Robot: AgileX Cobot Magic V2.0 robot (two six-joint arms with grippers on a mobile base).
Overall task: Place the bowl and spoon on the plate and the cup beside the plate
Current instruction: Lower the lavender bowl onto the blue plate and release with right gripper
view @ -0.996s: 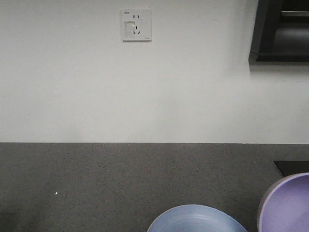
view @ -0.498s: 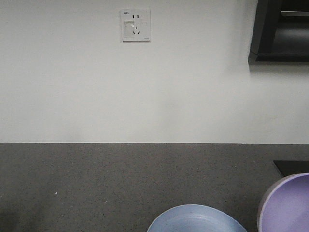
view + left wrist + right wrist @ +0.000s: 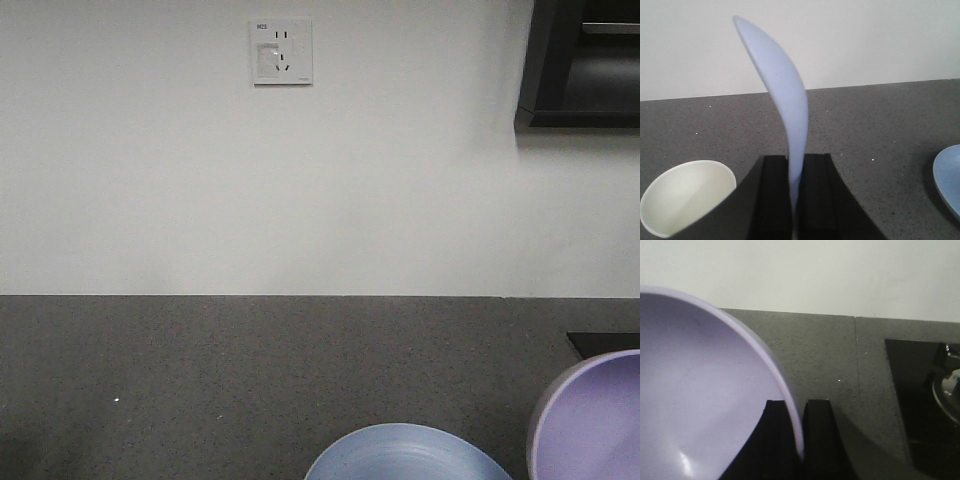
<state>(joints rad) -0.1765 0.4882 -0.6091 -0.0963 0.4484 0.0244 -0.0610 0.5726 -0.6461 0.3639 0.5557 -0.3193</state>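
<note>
My left gripper (image 3: 795, 160) is shut on the handle of the pale blue spoon (image 3: 782, 95), whose scoop stands up above the counter. Low on the left of that view lies the cup (image 3: 682, 197), showing its cream inside. The pale blue plate (image 3: 405, 455) sits at the bottom middle of the front view, and its edge (image 3: 947, 177) shows at the right of the left wrist view. Clamped in my right gripper (image 3: 796, 405) is the rim of the lavender bowl (image 3: 700, 390), held tilted. The bowl (image 3: 590, 420) fills the front view's bottom right corner, right of the plate.
A dark grey speckled counter (image 3: 200, 370) runs back to a white wall with a socket (image 3: 281, 52). A black hob with a burner (image 3: 935, 400) lies on the right. A dark cabinet (image 3: 585, 60) hangs at the upper right.
The bowl has shifted slightly left and up at the front view's right corner. The plate has not moved.
</note>
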